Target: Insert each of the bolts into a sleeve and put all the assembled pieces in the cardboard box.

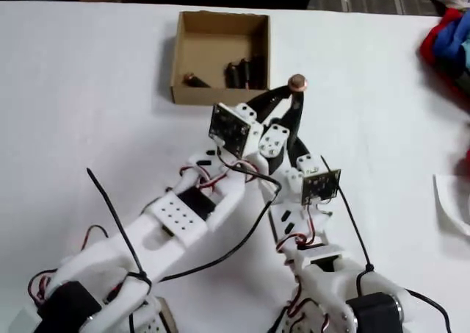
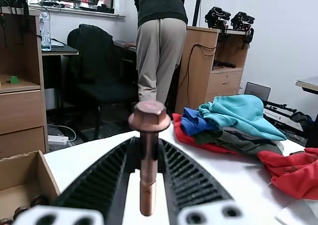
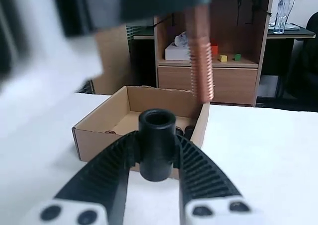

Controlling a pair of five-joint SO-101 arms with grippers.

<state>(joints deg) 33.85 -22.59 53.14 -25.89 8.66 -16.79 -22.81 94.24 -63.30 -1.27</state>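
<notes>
So the left claw (image 2: 148, 146) is clamped on a copper bolt (image 2: 149, 116). It pinches the shank between the ribbed fingers, with the hex head sticking up above them and the threaded end poking out below. The right claw (image 3: 157, 140) is clenched around a black sleeve (image 3: 157, 125), which stands upright with its open bore facing up. The bolt's threaded tip hangs above the sleeve's mouth, apart from it and not inside. Both claws meet just off the near right corner of the cardboard box (image 1: 220, 96), which sits by the far edge of the worktop (image 1: 88, 90). A few dark assembled pieces (image 1: 239, 74) already lie in the box. There's a pile of clothes (image 2: 233, 120) near the worktop's right edge.
</notes>
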